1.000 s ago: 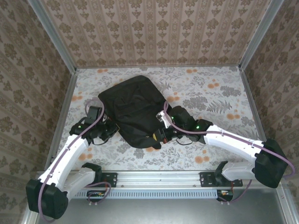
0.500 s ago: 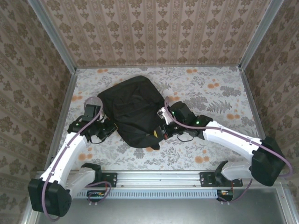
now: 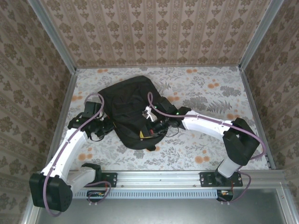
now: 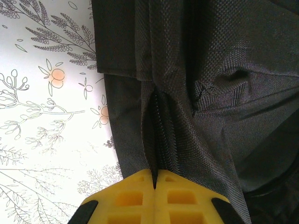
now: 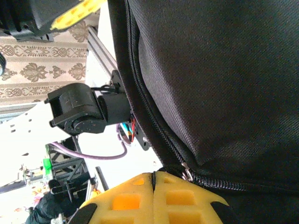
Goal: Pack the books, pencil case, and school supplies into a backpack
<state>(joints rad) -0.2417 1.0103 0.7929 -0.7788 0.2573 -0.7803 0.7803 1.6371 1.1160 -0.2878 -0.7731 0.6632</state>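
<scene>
Status of packing: the backpack (image 3: 133, 109) lay flat near the middle of the tabletop (image 3: 210, 98), its black fabric bunched toward the near edge. It was the sole task item lying on the flowered surface. The books and school supplies were therefore judged to be already inside, though the interior was hidden.

Left end effector (image 4: 154, 176): jaws fully closed. In the left wrist view the zip seam (image 4: 154, 126) ran straight down into the joint between the yellow fingertips, and the fabric puckered around that point. This was read as a pinch grip on the backpack at its left edge.

Right end effector (image 5: 153, 175): jaws fully closed, set against the backpack's near edge. A metal zip pull (image 5: 187, 173) sat just beside the fingertips, at the end of a closed run of teeth. Whether fabric or the pull was actually clamped could not be told.

Step in hand, as judged: closing the zip, with the left arm bracing the fabric and the right arm working at the slider.

Remaining work, as judged:
- draw the zip along the rest of its track;
- release both grips;
- retract both arms.
</scene>
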